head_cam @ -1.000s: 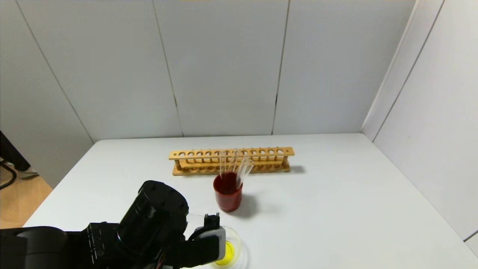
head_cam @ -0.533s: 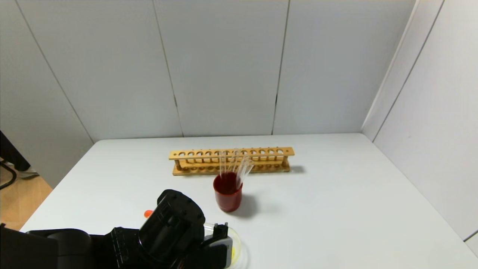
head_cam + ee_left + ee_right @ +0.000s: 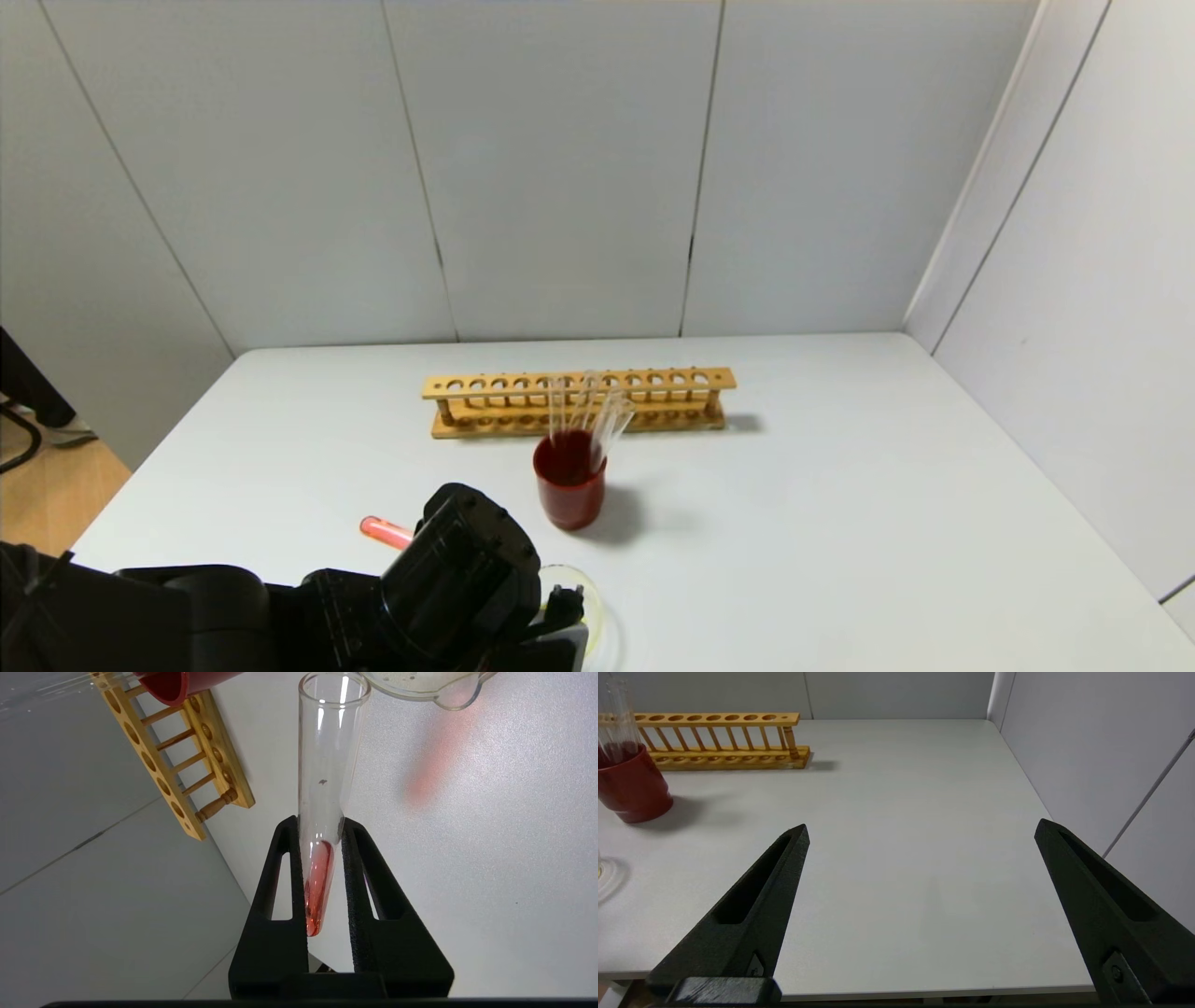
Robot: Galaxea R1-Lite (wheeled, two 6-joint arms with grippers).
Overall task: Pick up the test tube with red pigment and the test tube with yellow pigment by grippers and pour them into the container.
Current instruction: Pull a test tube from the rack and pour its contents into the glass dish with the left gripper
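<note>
Left tool (image 3: 322, 833) clenched on red-pigment test tube (image 3: 322, 812), mouth near container (image 3: 420, 686); right tool (image 3: 920, 830) released.

Tilted red-pigment test tube (image 3: 322, 812) beside container (image 3: 420, 686)

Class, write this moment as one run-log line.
left gripper: shut on red test tube | tube mouth near container | right gripper: open, idle over table

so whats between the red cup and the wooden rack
Nothing lies on the table between the red cup and the wooden rack behind it. In the head view, only the clear tubes standing in the cup overlap the rack.
</note>
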